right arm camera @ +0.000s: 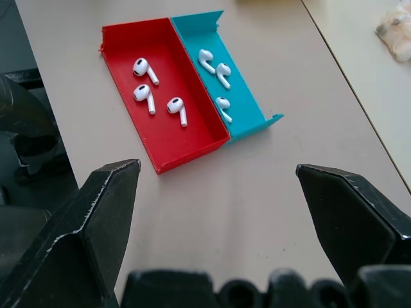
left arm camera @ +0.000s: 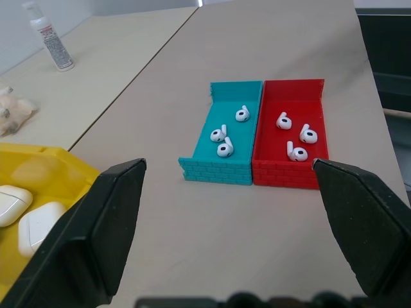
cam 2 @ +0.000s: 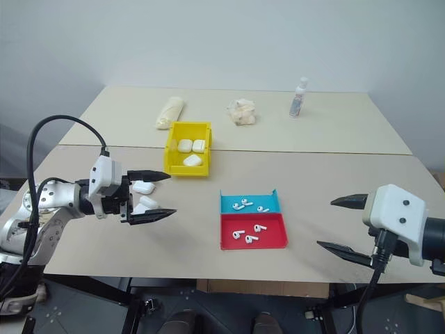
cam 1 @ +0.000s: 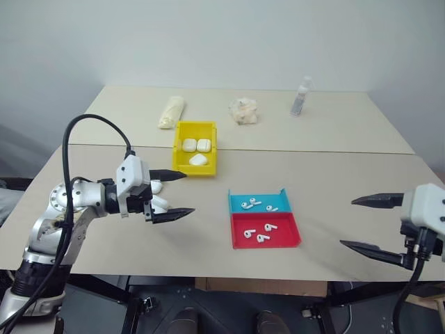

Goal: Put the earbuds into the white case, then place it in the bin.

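Observation:
Three earbuds lie in a shallow blue tray and three more earbuds in the red tray next to it, mid-table. The yellow bin stands behind them to the left with three white cases inside. Two more white cases rest on the table, partly hidden by my left gripper, which hovers open and empty just above them, pointing at the trays. My right gripper hangs open and empty right of the trays.
Along the far half of the table lie a cream roll, a crumpled clear bag and a small spray bottle. A seam runs across the table under the bin. The front table edge is close below both grippers.

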Tool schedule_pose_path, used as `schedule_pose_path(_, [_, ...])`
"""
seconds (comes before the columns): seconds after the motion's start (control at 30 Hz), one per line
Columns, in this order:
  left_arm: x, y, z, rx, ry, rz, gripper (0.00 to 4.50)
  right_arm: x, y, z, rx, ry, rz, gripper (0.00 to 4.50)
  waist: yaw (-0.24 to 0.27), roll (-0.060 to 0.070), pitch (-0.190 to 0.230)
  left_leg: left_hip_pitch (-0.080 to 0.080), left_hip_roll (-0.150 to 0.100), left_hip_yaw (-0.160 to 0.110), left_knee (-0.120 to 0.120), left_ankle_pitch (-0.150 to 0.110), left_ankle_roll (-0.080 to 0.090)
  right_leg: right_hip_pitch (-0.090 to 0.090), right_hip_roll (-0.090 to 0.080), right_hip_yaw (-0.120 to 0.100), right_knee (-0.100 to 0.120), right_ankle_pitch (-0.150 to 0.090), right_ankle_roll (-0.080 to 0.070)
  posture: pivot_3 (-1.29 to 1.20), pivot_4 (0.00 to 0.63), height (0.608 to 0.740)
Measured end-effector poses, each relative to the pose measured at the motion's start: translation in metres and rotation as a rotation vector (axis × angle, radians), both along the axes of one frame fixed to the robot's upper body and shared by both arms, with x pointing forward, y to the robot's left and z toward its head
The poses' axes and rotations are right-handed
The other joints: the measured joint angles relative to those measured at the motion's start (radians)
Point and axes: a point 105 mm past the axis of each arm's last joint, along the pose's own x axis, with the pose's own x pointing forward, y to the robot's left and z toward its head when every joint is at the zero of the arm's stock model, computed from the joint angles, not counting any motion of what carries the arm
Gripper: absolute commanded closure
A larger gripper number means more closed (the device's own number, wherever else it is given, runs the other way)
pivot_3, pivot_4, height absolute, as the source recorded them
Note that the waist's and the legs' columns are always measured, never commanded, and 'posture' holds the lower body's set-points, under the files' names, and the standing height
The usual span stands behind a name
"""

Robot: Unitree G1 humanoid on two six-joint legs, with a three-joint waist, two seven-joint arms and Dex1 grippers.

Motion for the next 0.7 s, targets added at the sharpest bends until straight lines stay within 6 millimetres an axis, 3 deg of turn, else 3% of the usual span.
schedule_pose_path(0.33, [0.010, 0.001, 0.007, -0.020, -0.046, 0.136, 0.00, 0.003, -0.001, 0.001, -0.006, -0.011, -0.010, 0.01, 0.000, 0.000, 0.000, 0.000, 0.000, 0.000, 0.000, 0.000, 0.000, 0.000, 0.000, 0.000, 0.000, 0.000, 0.000, 0.00, 0.150, 0.740])
schedule_pose_path(0.57, [0.004, 0.000, 0.007, 0.011, -0.026, 0.163, 0.00, 0.005, -0.002, 0.001, -0.005, -0.016, -0.018, 0.01, 0.000, 0.000, 0.000, 0.000, 0.000, 0.000, 0.000, 0.000, 0.000, 0.000, 0.000, 0.000, 0.000, 0.000, 0.000, 0.00, 0.150, 0.740])
schedule_pose_path(0.7, [0.021, 0.008, 0.014, 0.087, 0.088, 0.356, 0.00, 0.007, 0.000, 0.000, 0.002, -0.020, -0.021, 0.01, 0.003, -0.001, 0.000, 0.000, 0.000, -0.001, 0.000, 0.000, 0.000, 0.001, 0.000, -0.001, 0.001, 0.000, 0.000, 0.00, 0.150, 0.740])
